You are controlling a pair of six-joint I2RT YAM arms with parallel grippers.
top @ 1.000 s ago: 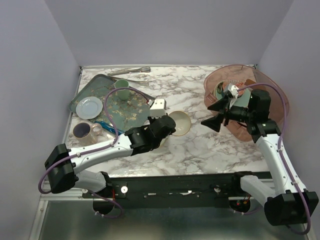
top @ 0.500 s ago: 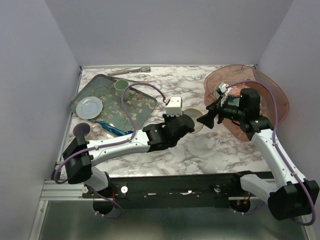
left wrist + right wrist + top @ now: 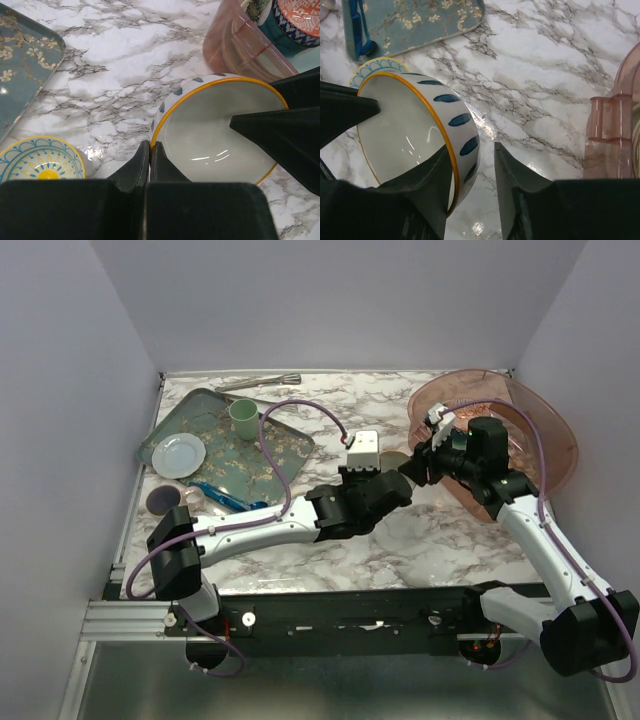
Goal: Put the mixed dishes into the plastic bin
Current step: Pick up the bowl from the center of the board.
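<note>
My left gripper [image 3: 150, 145] is shut on the near rim of the blue-yellow patterned bowl [image 3: 215, 135], which it holds tilted above the marble table. The top view shows this bowl [image 3: 396, 458] between both grippers, just left of the plastic bin [image 3: 540, 410]. My right gripper [image 3: 472, 147] straddles the bowl's [image 3: 410, 135] opposite rim: one finger is inside and the other is outside, with a gap to the wall. The bin [image 3: 235, 45] holds other dishes [image 3: 295, 15]. A small yellow-and-blue plate [image 3: 40, 160] lies on the table under the bowl.
The dark-green floral tray [image 3: 215, 455] sits at the left with a pale blue plate [image 3: 180, 452] and a mint cup [image 3: 243, 412] on it. A blue utensil [image 3: 225, 498] and a purplish cup [image 3: 163, 502] lie near it. A metal utensil [image 3: 260, 382] lies along the back edge.
The left arm carried the bowl rightward toward the bin. The right gripper stayed near the left edge of the bin, and its jaws narrowed around the bowl's rim.
</note>
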